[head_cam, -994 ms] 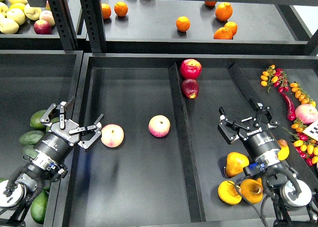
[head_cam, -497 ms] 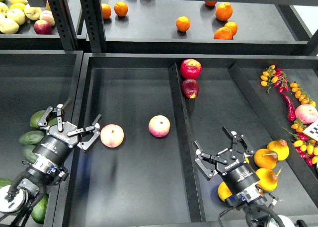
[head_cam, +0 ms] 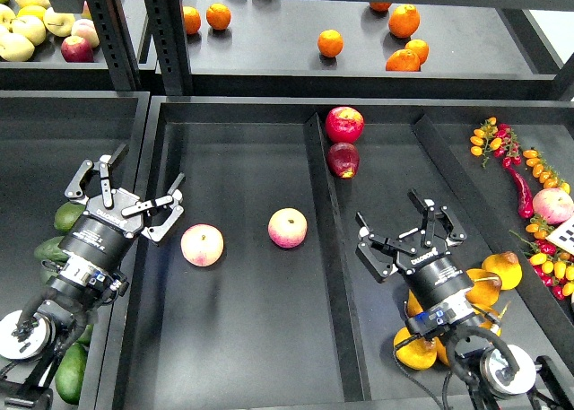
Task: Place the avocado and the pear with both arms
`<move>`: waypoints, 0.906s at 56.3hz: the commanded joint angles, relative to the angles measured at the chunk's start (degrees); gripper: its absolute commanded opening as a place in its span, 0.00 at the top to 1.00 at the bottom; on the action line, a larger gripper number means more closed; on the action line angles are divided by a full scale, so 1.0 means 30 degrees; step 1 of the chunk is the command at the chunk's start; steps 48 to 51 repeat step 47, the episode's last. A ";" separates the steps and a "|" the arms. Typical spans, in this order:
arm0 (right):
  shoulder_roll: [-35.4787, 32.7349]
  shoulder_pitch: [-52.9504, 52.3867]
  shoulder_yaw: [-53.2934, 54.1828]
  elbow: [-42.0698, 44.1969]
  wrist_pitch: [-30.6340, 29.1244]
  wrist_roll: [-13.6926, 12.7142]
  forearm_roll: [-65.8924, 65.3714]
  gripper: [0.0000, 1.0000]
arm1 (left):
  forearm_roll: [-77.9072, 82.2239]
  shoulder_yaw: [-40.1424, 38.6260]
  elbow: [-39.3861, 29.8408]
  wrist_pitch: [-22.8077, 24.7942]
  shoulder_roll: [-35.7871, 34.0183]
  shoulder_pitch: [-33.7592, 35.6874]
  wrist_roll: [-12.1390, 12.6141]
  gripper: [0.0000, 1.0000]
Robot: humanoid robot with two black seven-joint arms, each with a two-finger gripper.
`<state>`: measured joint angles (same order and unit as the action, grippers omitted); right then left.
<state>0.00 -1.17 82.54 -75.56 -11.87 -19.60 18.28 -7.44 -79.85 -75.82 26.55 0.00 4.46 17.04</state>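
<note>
Several dark green avocados lie in the left tray: one [head_cam: 67, 215] just left of my left gripper, one [head_cam: 49, 248] below it, one [head_cam: 72, 371] near the front edge. Yellow-orange pears lie at the front of the right tray: one [head_cam: 500, 268] right of my right gripper, one [head_cam: 414, 352] under my right wrist, and one [head_cam: 484, 291] partly hidden by the arm. My left gripper [head_cam: 127, 195] is open and empty, over the rim between the left and middle trays. My right gripper [head_cam: 410, 234] is open and empty above the right tray floor.
Two pink-cream round fruits [head_cam: 202, 245] [head_cam: 287, 228] lie in the middle tray [head_cam: 242, 338]. Two red apples [head_cam: 344, 123] [head_cam: 343, 160] sit by the divider [head_cam: 327, 239]. Tomatoes [head_cam: 538, 172], a red pepper [head_cam: 522, 193] and a peach [head_cam: 552, 205] are far right. Oranges [head_cam: 330, 42] are on the shelf.
My left gripper has risen a little away from me, off the pink-cream fruit. My right gripper swung left and toward me, then came back up and right. Both stayed open and empty.
</note>
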 commanded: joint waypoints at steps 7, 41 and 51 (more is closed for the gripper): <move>0.0000 0.0038 0.0027 -0.0008 -0.0232 0.0029 0.0233 0.00 | 0.0164 -0.0044 -0.0565 0.0028 0.0000 -0.1280 -0.0026 0.01; 0.0000 0.0068 -0.0970 -0.0008 -0.0291 0.0029 0.0233 0.00 | 0.0252 0.1480 -0.0741 0.0057 0.0000 -0.1544 -0.0055 0.01; 0.0000 0.0097 -0.0970 -0.0008 -0.0291 0.0029 0.0233 0.00 | 0.0252 0.1451 -0.0741 0.0086 0.0000 -0.1544 -0.0055 0.01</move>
